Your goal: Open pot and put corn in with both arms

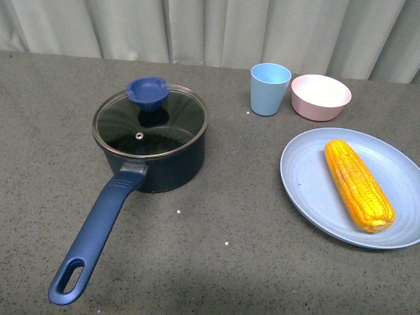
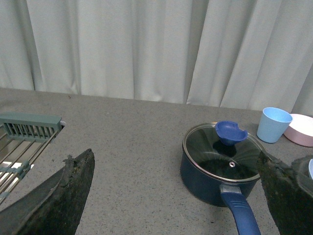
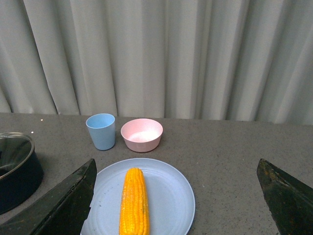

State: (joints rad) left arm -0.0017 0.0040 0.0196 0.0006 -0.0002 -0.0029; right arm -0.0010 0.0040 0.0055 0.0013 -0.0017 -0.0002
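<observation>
The dark navy-blue round saucepan (image 1: 157,167) is sitting on the speckled grey bench (image 1: 230,223), its long blue handle (image 1: 98,236) reaching toward the robot; the round glass lid (image 1: 149,128) with a blue knob (image 1: 147,92) is resting closed on its rim; the whole yellow-orange corn cob (image 1: 358,185) is lying on a pale blue round plate (image 1: 305,187), well apart from the saucepan, on the robot's right; a light blue cup (image 1: 270,88) and a pink bowl (image 1: 321,97) are standing just beside each other behind the plate; the left claw (image 2: 173,164) is gaping wide, fingers (image 2: 68,196) apart and holding nothing, the saucepan showing between them; the right claw (image 3: 176,166) is likewise spread apart and empty, facing the plate and corn
</observation>
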